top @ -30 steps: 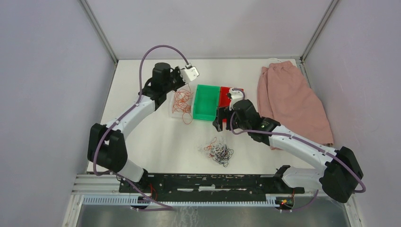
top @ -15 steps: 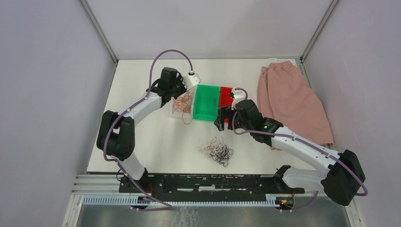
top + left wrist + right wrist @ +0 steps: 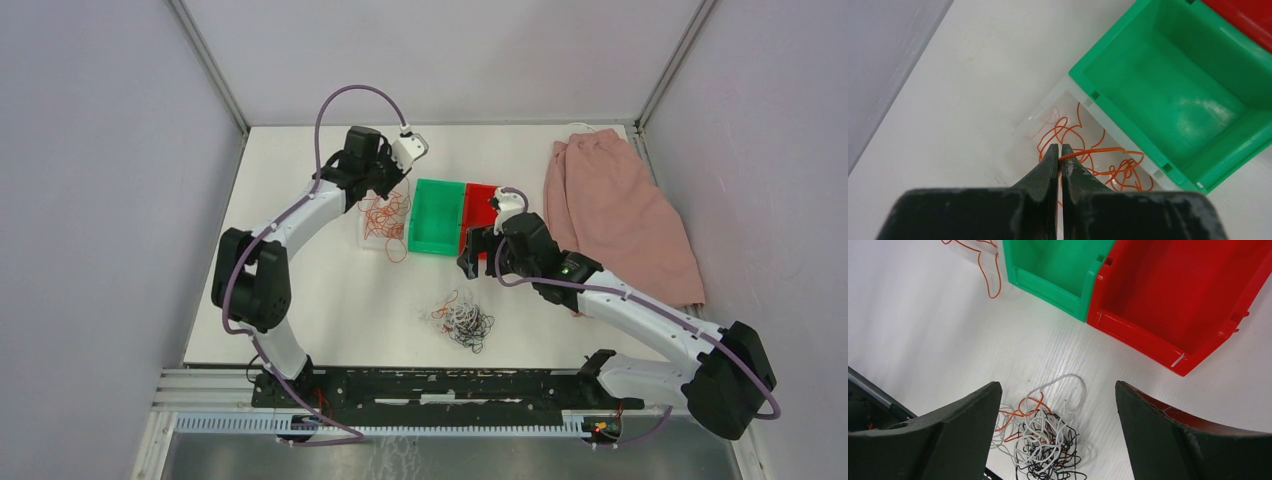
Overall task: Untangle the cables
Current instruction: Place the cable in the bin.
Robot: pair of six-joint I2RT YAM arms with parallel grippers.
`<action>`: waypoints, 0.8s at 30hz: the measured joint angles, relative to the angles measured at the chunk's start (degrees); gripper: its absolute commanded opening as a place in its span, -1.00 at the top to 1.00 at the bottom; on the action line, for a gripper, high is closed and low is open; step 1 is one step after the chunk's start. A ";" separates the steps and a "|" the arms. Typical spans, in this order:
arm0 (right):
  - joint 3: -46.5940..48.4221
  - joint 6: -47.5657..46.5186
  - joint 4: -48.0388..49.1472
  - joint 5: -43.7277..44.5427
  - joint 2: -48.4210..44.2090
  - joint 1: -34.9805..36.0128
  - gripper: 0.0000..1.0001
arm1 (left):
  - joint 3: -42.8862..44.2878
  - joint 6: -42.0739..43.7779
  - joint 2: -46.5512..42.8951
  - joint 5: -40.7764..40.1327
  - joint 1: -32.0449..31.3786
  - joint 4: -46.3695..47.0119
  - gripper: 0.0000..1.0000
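Left pincer (image 3: 1058, 150) clamped on one orange cable (image 3: 1098, 149); right pincer (image 3: 1057, 387) wide apart above the cables (image 3: 1048, 440)

Clear plastic tray (image 3: 366, 236), green plastic bin (image 3: 436, 216) and red plastic bin (image 3: 478, 205) stand touching, left to right; pink cloth (image 3: 615, 210) farther right; tangled clump of thin cables (image 3: 462, 320) before them.

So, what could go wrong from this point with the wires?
The left fingers seem to pinch an orange wire over the clear tray; lifting could drag its neighbours out.
One orange loop hangs over the tray's edge and may slip out.
The right fingers, open above the mixed clump, may grab several wires together.
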 measured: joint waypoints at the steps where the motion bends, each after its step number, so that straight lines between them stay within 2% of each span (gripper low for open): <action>1: -0.09 0.07 -0.02 0.00 0.00 -0.02 -0.81 | 0.24 -0.79 0.00 0.48 -0.28 -0.02 0.89; 11: -1.11 0.42 -0.22 0.00 -0.52 -0.04 -0.81 | 0.37 -5.57 0.00 1.77 -1.53 -1.40 0.94; 18: -1.62 0.42 -0.24 0.00 -1.31 -0.35 -0.81 | 0.39 -6.21 2.23 -2.01 0.66 -0.42 0.89; 20: -1.73 0.42 -0.24 0.00 -1.46 -0.39 -0.81 | 0.31 -5.64 3.04 -3.91 1.49 0.17 0.73; 22: -1.79 0.42 -0.22 0.00 -1.51 -0.44 -0.81 | 0.13 -4.68 3.45 -5.49 2.05 0.63 0.36; 24: -1.86 0.44 -0.24 0.00 -1.51 -0.48 -0.81 | -0.22 -4.04 3.63 -6.93 2.60 1.29 0.15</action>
